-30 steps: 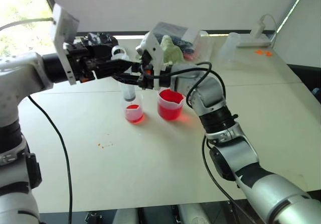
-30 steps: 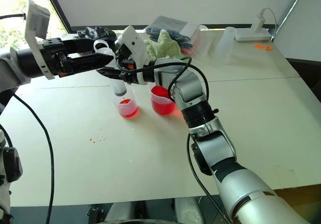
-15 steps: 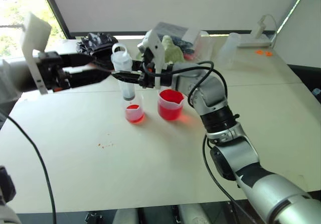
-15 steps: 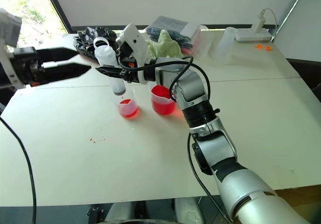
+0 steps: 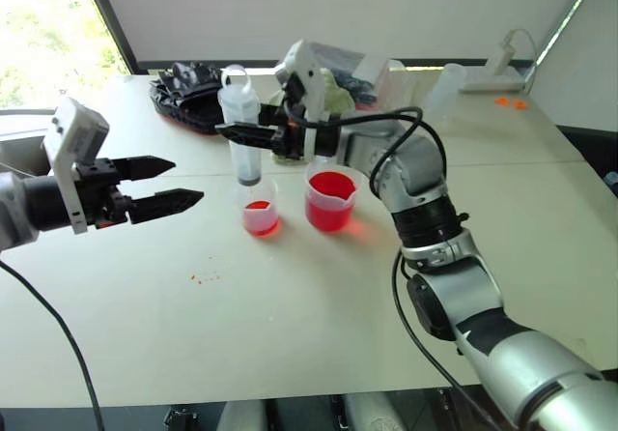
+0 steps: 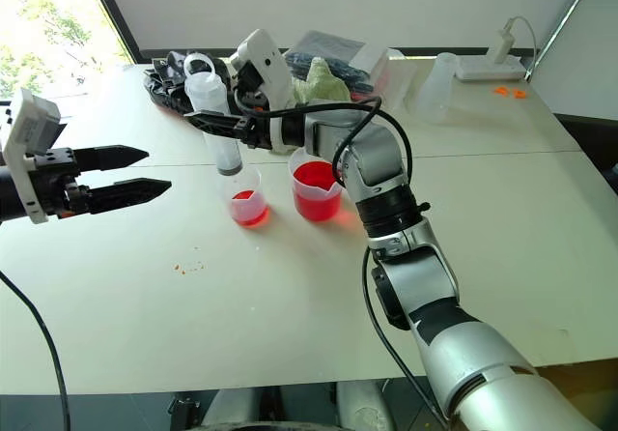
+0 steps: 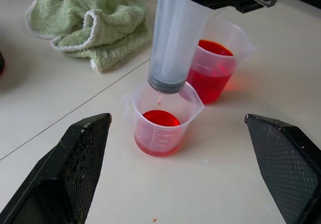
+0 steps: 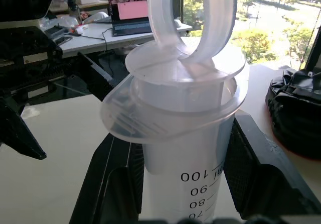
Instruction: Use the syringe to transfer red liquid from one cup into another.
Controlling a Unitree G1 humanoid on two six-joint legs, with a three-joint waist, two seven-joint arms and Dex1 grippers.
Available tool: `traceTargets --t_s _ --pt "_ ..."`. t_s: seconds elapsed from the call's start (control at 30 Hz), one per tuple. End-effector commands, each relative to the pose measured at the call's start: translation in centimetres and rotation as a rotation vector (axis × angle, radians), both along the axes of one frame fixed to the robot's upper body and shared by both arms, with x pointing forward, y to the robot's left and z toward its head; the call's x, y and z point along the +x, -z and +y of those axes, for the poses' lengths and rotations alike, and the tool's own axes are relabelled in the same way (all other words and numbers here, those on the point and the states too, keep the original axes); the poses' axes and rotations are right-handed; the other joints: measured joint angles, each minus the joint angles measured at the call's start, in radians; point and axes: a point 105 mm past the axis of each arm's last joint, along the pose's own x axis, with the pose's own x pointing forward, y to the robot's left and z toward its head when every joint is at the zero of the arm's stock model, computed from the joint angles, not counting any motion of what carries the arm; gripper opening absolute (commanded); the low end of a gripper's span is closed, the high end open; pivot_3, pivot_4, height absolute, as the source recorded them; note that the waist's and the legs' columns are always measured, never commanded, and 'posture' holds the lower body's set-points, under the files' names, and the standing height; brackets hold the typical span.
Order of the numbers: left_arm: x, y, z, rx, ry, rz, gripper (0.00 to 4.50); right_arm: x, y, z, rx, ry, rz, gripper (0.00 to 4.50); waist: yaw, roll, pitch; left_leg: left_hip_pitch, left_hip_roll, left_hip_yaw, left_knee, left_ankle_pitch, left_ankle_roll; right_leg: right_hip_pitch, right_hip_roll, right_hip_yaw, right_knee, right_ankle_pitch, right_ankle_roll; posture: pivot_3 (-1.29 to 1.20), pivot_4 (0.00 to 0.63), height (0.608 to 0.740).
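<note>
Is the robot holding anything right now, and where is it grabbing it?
The right tool grips the syringe by its barrel, just under the top flange, upright over the small cup. The left tool is open and holds nothing.

Bright daylight from window [image 5: 43, 25] at far left, blown out white. Soft shadows on counter [image 5: 290, 296]. Red glow beside beaker [image 5: 329, 200]. Right wrist view: foreground possibly slightly soft.
</note>
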Motion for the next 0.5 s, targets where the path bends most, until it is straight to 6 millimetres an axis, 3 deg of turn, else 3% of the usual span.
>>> traceTargets --t_s 0.03,0.1,0.27,0.4,0.5 --pt "0.2 -0.9 -0.4 0.011 0.012 -0.057 4.45 -1.1 -2.6 0.1 0.054 -0.03 -0.04 1.68 0.0 0.0 0.0 0.0 0.0 0.0 0.0 0.0 0.0 0.0 0.0 0.0 0.0 0.0 0.0 0.0 0.15 0.74" --pt "0.3 -0.9 -0.5 0.01 0.018 -0.059 4.45 -1.0 -2.6 -0.1 0.049 -0.023 -0.035 1.68 0.0 0.0 0.0 0.0 0.0 0.0 0.0 0.0 0.0 0.0 0.0 0.0 0.0 0.0 0.0 0.0 0.15 0.74" --pt "0.4 -0.7 -1.1 0.003 0.044 -0.048 4.45 1.2 -7.0 -2.2 0.221 0.065 0.179 1.68 0.0 0.0 0.0 0.0 0.0 0.0 0.0 0.0 0.0 0.0 0.0 0.0 0.0 0.0 0.0 0.0 0.15 0.74" --pt "0.8 -0.4 -1.5 -0.001 0.053 -0.047 4.45 3.5 -8.9 -4.7 0.262 0.191 0.289 1.68 0.001 0.0 0.0 0.0 0.0 -0.001 -0.001 0.0 0.0 0.0 0.0 0.0 0.0 0.0 0.0 0.0 0.15 0.74" --pt "0.8 -0.1 -1.9 -0.007 0.071 -0.042 4.45 4.2 -10.1 -7.3 0.297 0.226 0.36 1.68 0.003 0.0 0.0 0.0 0.0 -0.001 -0.001 0.0 0.0 0.0 0.0 0.0 -0.001 0.0 0.0 0.0 0.15 0.74"
